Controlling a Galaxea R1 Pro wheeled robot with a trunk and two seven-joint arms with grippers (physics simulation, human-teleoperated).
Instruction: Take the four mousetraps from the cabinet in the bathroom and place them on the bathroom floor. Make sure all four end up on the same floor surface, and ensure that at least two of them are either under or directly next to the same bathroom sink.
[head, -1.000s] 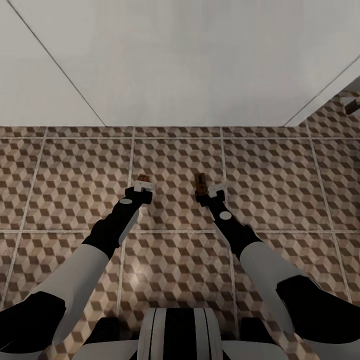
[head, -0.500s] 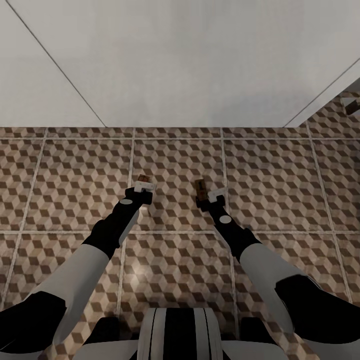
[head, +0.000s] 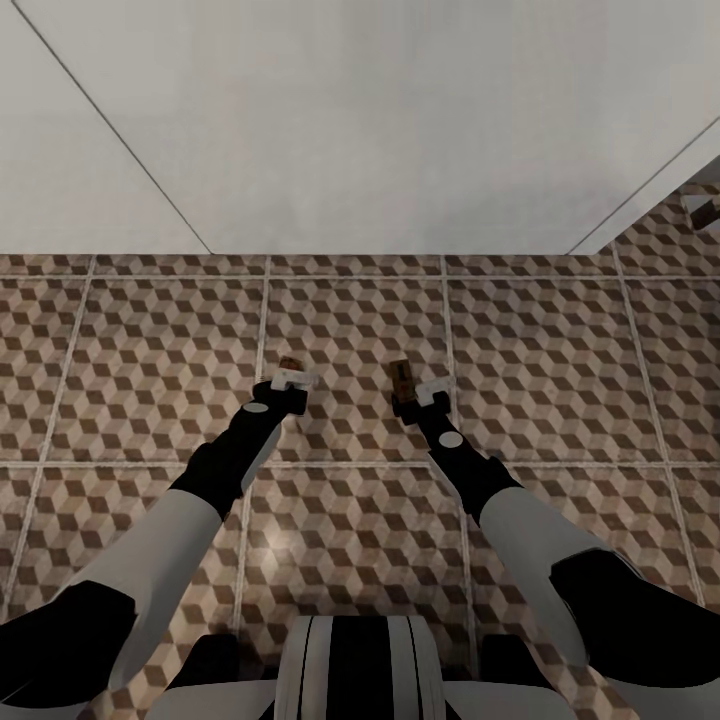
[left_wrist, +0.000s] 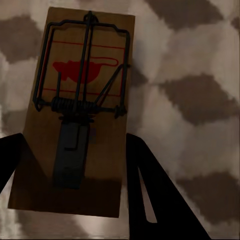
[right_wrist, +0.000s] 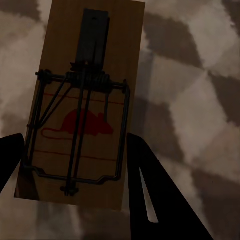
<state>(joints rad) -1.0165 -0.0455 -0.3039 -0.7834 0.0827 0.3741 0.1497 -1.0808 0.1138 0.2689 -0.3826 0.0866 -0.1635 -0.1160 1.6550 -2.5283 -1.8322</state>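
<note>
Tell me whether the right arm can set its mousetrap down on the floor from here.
Probably yes: the right gripper holds its mousetrap low over the bathroom floor, with bare tile beneath and nothing between.

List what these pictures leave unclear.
- Left mousetrap: head view, mostly hidden behind the left end effector.
- Floor contact: wrist views cannot settle whether either trap rests down.
- Dark object: head view, cut off at the right edge.
</note>
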